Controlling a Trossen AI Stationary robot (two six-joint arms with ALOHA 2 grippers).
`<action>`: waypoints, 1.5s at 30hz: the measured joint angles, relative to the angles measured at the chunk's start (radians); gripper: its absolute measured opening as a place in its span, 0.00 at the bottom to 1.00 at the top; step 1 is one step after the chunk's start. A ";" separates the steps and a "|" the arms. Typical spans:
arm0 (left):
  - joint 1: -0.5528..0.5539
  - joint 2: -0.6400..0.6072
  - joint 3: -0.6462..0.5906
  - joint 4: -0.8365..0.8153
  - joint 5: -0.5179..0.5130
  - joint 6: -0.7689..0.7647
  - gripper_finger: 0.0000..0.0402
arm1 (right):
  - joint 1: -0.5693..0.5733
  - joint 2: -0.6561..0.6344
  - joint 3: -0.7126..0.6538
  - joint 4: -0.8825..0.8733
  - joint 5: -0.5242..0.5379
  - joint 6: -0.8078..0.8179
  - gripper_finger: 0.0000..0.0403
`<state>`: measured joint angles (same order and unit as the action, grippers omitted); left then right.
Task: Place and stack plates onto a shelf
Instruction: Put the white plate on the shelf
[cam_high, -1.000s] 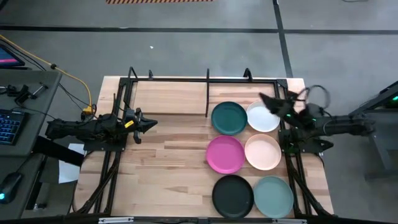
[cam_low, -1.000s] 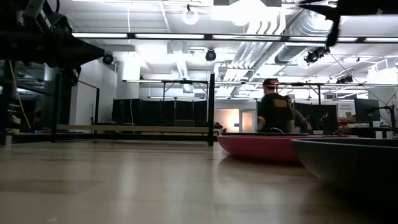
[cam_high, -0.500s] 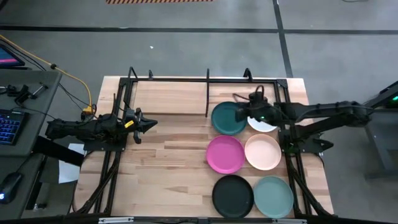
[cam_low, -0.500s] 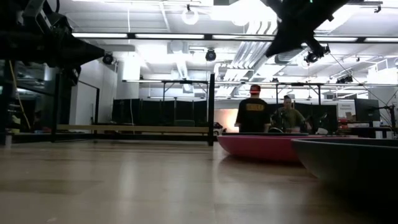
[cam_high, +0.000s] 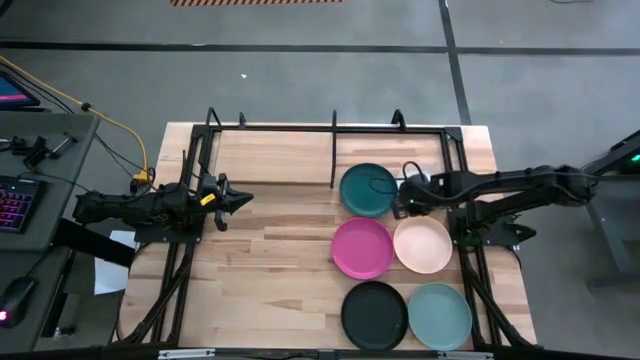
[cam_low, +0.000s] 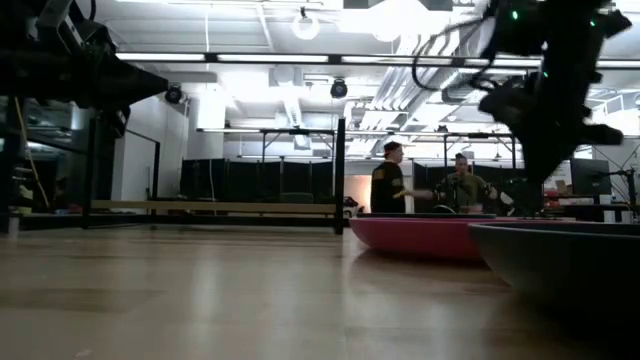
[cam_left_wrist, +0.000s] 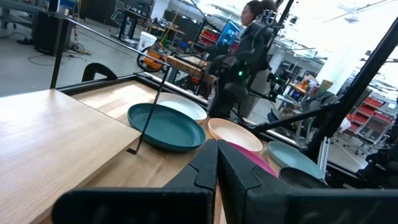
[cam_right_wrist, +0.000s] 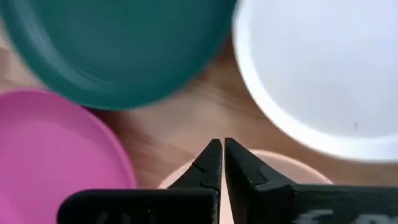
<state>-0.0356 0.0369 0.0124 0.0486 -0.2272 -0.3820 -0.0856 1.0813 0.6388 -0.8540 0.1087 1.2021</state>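
Note:
Six round plates lie flat in two columns on the table's right half: dark teal, white partly under my right arm, magenta, peach, black and grey-green. The black rod shelf frames the far part of the table, and no plate sits on it. My right gripper, shut, points down over the bare wood between the teal, white, magenta and peach plates. My left gripper, also shut, waits by the left edge.
The shelf's divider bar stands just left of the teal plate. Bare wood fills the table's left and middle. Arm mounts and cables run along both side edges. Beyond the far edge, two people stand in the room.
My right gripper has swung from high over the white plate's far edge, passing leftward over the white and teal plates. It then came back toward the near edge and down, tipping nose-down over the gap among the four far plates. No plate has moved.

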 joint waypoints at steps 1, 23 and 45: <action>0.000 0.000 0.000 0.000 0.000 0.000 0.00 | 0.000 0.000 -0.012 0.000 -0.007 0.011 0.00; 0.000 0.000 0.000 0.000 0.000 0.000 0.00 | -0.162 0.010 -0.021 0.073 -0.016 -0.249 0.56; 0.000 0.000 0.000 0.000 0.000 0.000 0.00 | -0.203 0.300 -0.021 0.061 -0.124 -0.452 0.59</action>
<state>-0.0353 0.0370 0.0124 0.0486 -0.2272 -0.3819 -0.2886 1.3814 0.6174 -0.7929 -0.0157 0.7506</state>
